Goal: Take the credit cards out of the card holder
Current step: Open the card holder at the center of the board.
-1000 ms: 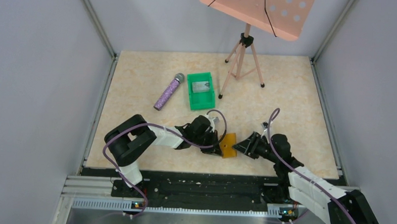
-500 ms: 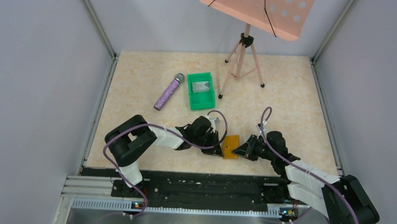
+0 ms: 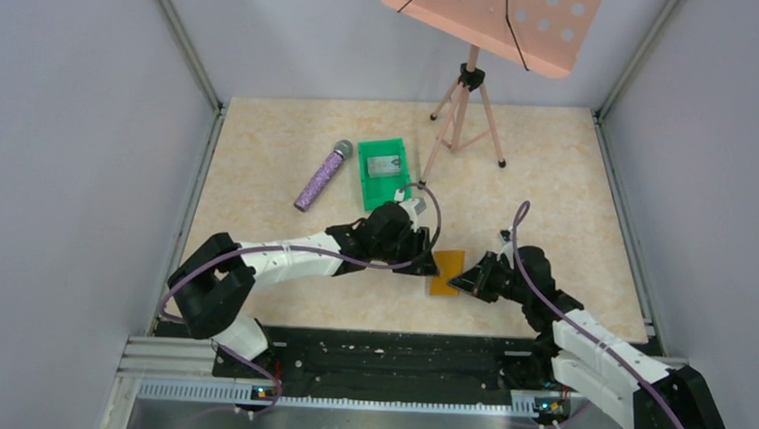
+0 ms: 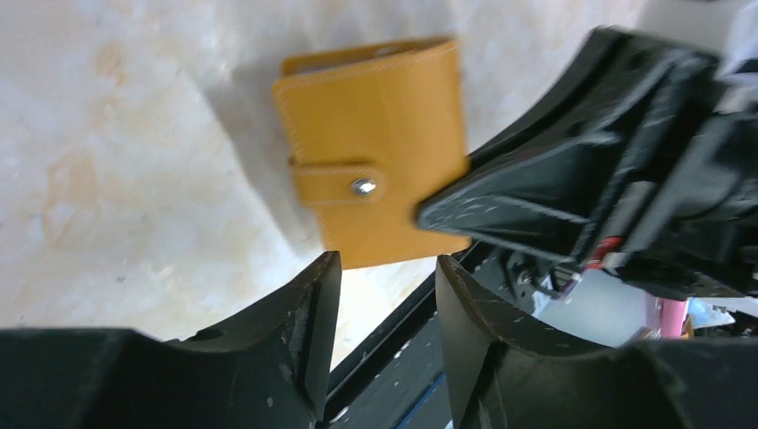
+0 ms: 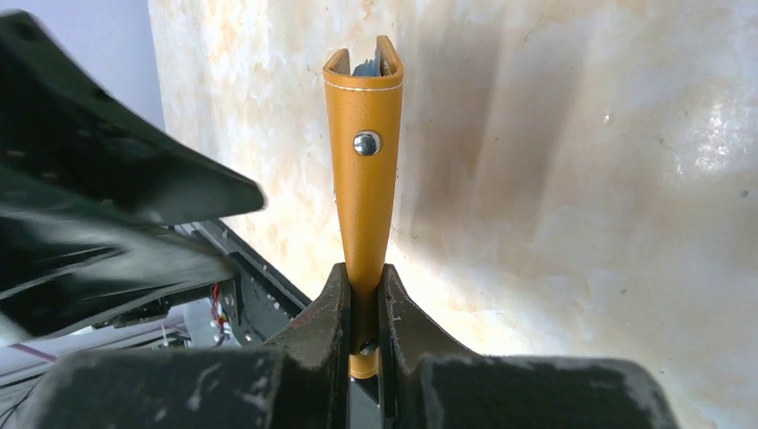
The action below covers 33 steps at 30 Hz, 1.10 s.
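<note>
The left arm (image 3: 277,258) is stretched low from its base at the near left toward the middle, with the elbow folded close to the base. The left gripper (image 4: 383,268) is held with its jaws parted and nothing between them. The right arm (image 3: 592,342) is reached in from the near right, its forearm angled up and leftward. The right gripper (image 5: 362,273) is clamped on one edge of the card holder (image 5: 362,170), its tips pointed toward the left gripper, which is found near it
</note>
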Each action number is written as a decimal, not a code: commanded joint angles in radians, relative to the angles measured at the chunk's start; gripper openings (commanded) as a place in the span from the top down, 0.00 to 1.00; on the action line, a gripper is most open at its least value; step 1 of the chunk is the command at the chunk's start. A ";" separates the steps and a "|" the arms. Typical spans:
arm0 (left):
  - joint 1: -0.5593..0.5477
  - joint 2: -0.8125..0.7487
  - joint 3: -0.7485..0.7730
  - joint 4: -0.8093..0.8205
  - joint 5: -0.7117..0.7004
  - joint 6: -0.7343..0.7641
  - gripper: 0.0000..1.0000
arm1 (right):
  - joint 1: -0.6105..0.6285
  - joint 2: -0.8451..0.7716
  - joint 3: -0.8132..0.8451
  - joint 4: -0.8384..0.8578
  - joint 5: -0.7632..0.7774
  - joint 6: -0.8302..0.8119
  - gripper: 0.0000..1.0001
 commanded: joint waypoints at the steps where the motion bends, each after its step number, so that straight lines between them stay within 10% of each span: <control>1: -0.035 -0.029 0.105 -0.090 -0.076 0.067 0.49 | 0.004 -0.021 0.054 -0.013 0.015 0.018 1.00; 33: -0.076 0.197 0.249 -0.121 -0.110 0.069 0.49 | 0.025 -0.079 0.007 0.094 -0.072 0.014 1.00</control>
